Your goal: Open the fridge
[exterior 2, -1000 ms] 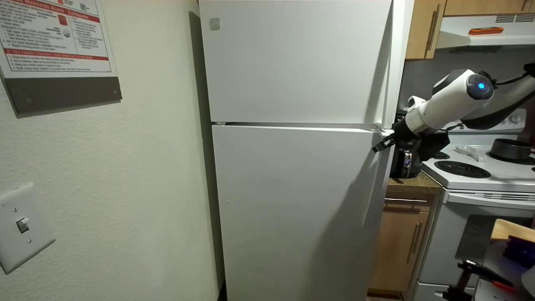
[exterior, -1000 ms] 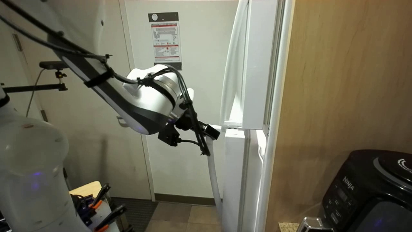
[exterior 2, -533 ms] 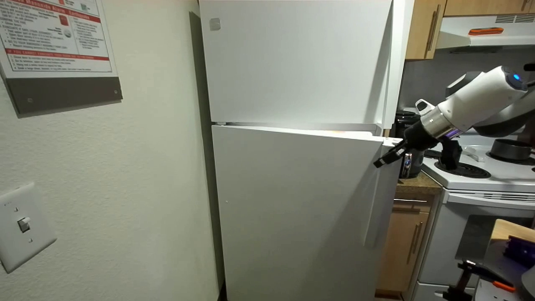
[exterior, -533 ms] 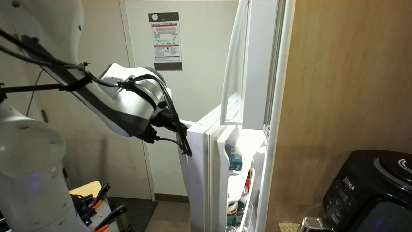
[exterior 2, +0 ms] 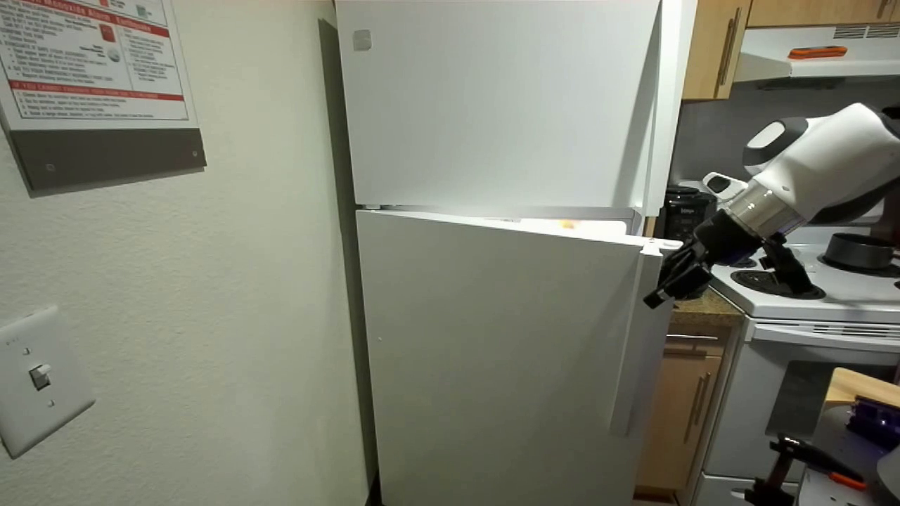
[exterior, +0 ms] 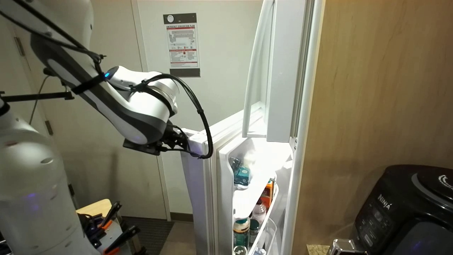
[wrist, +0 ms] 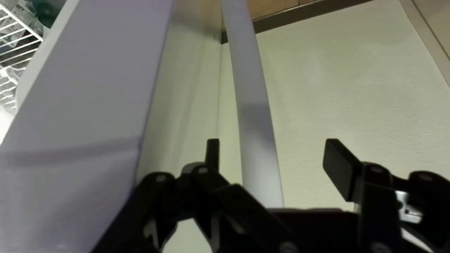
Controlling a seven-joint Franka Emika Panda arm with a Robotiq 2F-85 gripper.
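Glossy white panels are forming the tall, square-cornered fridge (exterior 2: 513,260), which is standing beside a pebbly cream wall (exterior 2: 246,295) in an exterior view. Its flat upper door (exterior 2: 499,105) is sitting closed, while the longer lower door (exterior 2: 506,379) is standing ajar, its smooth slab angling out from the body. Black and jointed, the gripper (wrist: 273,160) is showing its blocky fingers (wrist: 212,153) well spread in the wrist view, and the lower door's handle (wrist: 255,116), a slim, pale bar, is running between them with wall showing on either side. Cordlike black cables (exterior: 201,111) are arching over the rounded white and charcoal shell of the arm (exterior: 124,111). Through the door's gap, bright light is bleaching the smooth white interior (exterior: 270,152); a boxy teal package (exterior: 242,176), an orange carton (exterior: 268,193), a clear-sided bottle (exterior: 259,211) and a round jar (exterior: 241,230) with a green label are resting on shelving (exterior: 244,202) there. Thin white rods are making up a wire rack (wrist: 19,46) at the corner of the wrist view. Honey-toned wood grain is streaking the panel (exterior: 382,88) next to the fridge, and a bulging black appliance (exterior: 393,212) lettered NINJA is gleaming dully in front of it.
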